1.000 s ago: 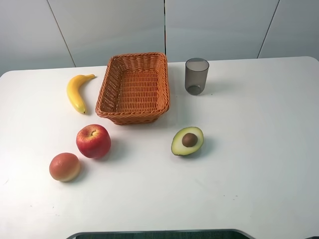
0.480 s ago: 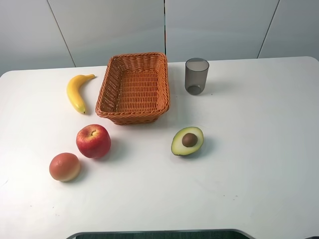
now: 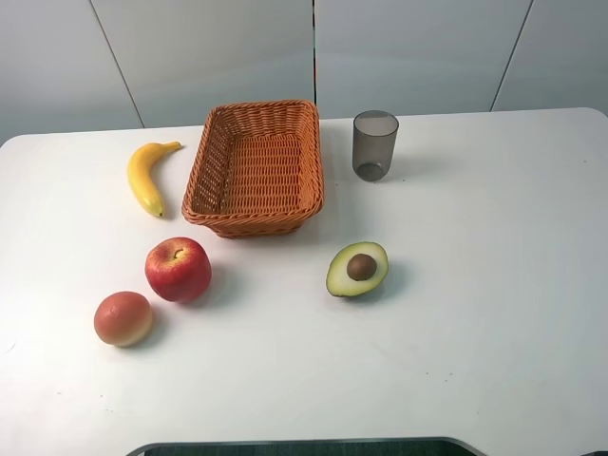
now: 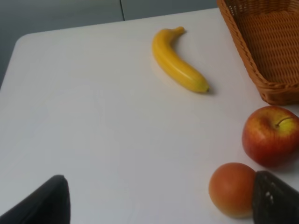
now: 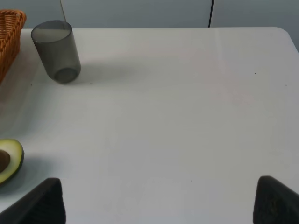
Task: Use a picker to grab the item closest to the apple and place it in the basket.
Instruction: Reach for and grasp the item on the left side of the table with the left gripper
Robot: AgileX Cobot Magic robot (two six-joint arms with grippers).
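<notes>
Much open table (image 3: pixel 271 313) between apple (image 3: pixel 178 269) and avocado (image 3: pixel 357 269)

White table (image 3: pixel 494 285) bearing fruit (image 3: pixel 178 270), basket (image 3: pixel 255 224), cup (image 3: pixel 374 145)

Place: a robot test bench, looking more like a lab than a home.
Table: a plain white tabletop (image 3: pixel 475 313) is filling most of the high view.
Backdrop: bare grey wall panels (image 3: pixel 408 47) with thin seams are standing right behind it.
Props: a banana (image 3: pixel 144 177), apple (image 3: pixel 178 269), round orange-pink fruit (image 3: pixel 123 318), halved avocado (image 3: pixel 357 269), wicker basket (image 3: pixel 255 167) and grey cup (image 3: pixel 374 144) are sitting spaced apart like staged samples.
Rig: the left gripper (image 4: pixel 161 205) and right gripper (image 5: pixel 159 203) are showing dark fingers in the wrist views.
</notes>
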